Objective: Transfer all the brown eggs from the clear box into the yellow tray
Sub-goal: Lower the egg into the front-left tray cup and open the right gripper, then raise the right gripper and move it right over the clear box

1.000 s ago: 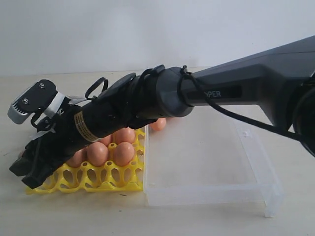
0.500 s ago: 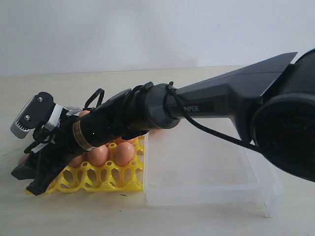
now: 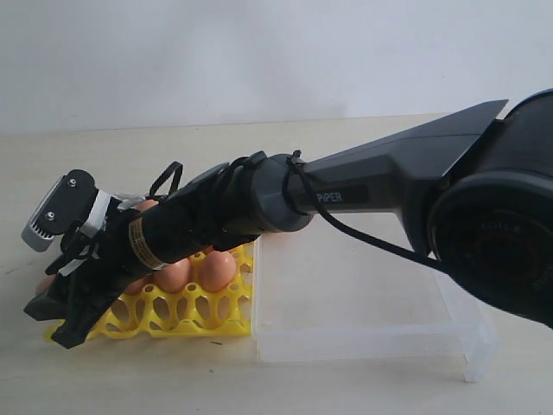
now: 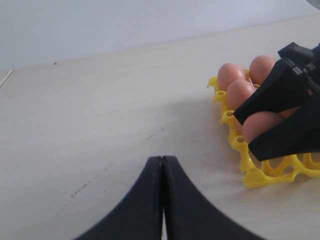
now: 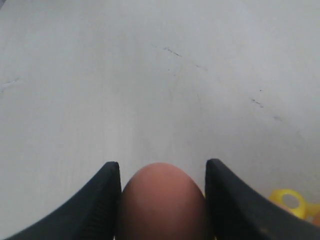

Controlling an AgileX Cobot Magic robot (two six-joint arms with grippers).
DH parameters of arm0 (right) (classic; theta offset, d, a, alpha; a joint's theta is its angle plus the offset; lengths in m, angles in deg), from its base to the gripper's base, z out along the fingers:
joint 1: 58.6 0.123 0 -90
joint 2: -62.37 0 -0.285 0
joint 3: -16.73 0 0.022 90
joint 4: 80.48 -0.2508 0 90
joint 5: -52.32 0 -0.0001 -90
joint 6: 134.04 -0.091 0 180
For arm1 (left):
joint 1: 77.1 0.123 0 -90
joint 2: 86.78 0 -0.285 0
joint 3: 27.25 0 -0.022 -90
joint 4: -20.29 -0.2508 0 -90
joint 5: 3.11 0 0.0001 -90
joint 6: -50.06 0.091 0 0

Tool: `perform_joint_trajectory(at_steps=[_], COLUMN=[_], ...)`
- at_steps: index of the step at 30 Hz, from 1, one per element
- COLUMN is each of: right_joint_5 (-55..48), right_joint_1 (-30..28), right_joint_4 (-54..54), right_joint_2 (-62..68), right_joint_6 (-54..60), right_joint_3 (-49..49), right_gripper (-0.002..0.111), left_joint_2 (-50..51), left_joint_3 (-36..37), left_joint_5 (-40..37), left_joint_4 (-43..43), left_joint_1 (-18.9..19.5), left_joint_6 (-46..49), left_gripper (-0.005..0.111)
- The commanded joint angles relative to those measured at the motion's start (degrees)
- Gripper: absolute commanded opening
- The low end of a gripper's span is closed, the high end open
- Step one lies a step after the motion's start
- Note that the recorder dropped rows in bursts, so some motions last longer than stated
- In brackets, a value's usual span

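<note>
Exterior view: the clear box sits just beside the yellow tray. The right gripper hangs low at the tray's left edge, grasping a brown egg, while the left gripper is pinched closed on nothing. Placing step, I'd say: it calls for easing the egg into a free cup, then releasing.

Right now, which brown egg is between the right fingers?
The egg by the yellow tray's corner, pinched between the black fingers; the other eggs sit free in cups.
</note>
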Motion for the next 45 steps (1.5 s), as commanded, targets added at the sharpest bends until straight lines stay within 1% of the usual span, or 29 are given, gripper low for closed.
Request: perform_joint_trajectory(at_steps=[1, 4, 7, 10, 12, 14, 24, 27, 30, 33, 35, 36, 37, 40, 41, 45], right_joint_5=[-0.2, -0.1, 0.0, -0.1, -0.2, -0.3, -0.3, -0.9, -2.2, -3.6, -4.5, -4.5, -4.0, -4.0, -4.2, -6.6], right_joint_1=[0.0, 0.0, 0.0, 0.0, 0.0, 0.0, 0.0, 0.0, 0.0, -0.8, -1.9, -2.4, -2.9, -4.5, -5.3, -9.2], right_joint_4=[-0.9, -1.4, -2.2, -3.1, -3.9, -4.0, -4.0, -3.6, -1.7, 2.7, 7.1, 9.1, 9.1, 9.1, 9.1, 9.1], right_joint_2=[-0.2, -0.2, -0.2, -0.2, -0.2, -0.2, -0.2, -0.9, -2.7, -6.1, -8.8, -9.8, -11.1, -14.9, -16.2, -20.4], right_joint_6=[0.6, 0.6, 0.6, 0.6, 0.6, 0.6, -0.1, -2.5, -7.7, -15.5, -22.6, -25.2, -28.0, -27.7, -27.5, -27.7], right_joint_3=[-0.4, -0.4, -0.4, -0.4, -0.4, -0.4, -0.4, -0.4, -0.4, -0.4, -0.3, -0.3, 0.0, 3.6, 5.1, 11.4], right_gripper=[0.0, 0.008, 0.023, 0.043, 0.051, 0.054, 0.054, 0.054, 0.054, 0.053, 0.047, 0.041, 0.034, 0.006, 0.0, 0.0], left_joint_2=[-0.3, -0.3, -0.3, -0.3, -0.3, -0.3, -0.3, -0.3, -0.3, -0.3, -0.3, -0.3, -0.3, -0.3, -0.3, -0.3], left_joint_3=[-0.2, -0.2, -0.2, -0.2, -0.2, -0.2, -0.2, -0.2, -0.2, -0.2, -0.2, -0.2, -0.2, -0.2, -0.2, -0.2], left_joint_5=[0.4, 0.4, 0.4, 0.4, 0.4, 0.4, 0.4, 0.4, 0.4, 0.4, 0.4, 0.4, 0.4, 0.4, 0.4, 0.4], left_joint_4=[0.1, 0.1, 0.1, 0.1, 0.1, 0.1, 0.1, 0.1, 0.1, 0.1, 0.1, 0.1, 0.1, 0.1, 0.1, 0.1], left_joint_1=[-0.3, -0.3, -0.3, -0.3, -0.3, -0.3, -0.3, -0.3, -0.3, -0.3, -0.3, -0.3, -0.3, -0.3, -0.3, -0.3], left_joint_6=[-0.3, -0.3, -0.3, -0.3, -0.3, -0.3, -0.3, -0.3, -0.3, -0.3, -0.3, -0.3, -0.3, -0.3, -0.3, -0.3], left_gripper=[0.0, 0.0, 0.0, 0.0, 0.0, 0.0, 0.0, 0.0, 0.0, 0.0, 0.0, 0.0, 0.0, 0.0, 0.0, 0.0])
